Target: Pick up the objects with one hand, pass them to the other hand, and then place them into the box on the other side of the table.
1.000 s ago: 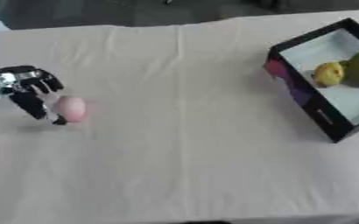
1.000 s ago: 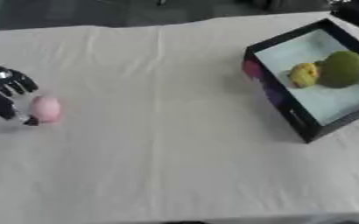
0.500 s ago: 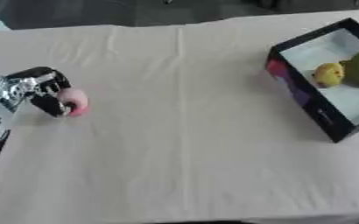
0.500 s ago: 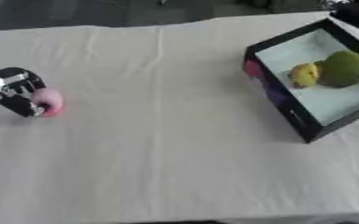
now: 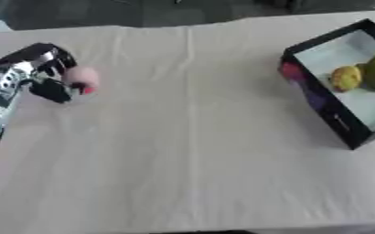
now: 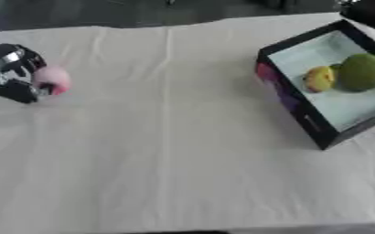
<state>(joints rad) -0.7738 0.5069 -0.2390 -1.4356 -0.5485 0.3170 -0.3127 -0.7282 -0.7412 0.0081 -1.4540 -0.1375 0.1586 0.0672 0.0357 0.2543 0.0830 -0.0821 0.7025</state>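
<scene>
A pale cloth-covered table lies bare and wide across its middle; at its left edge the left hand has its fingers curled round a pink object, now raised off the cloth where it rested a second ago; at far right the black box holds a yellow fruit and a green fruit.

Right robot hand mostly cropped

It looks like a lab or test bench: 1 table under a plain cream cloth, a black box set at the right side, and a dark floor past the far edge.
</scene>
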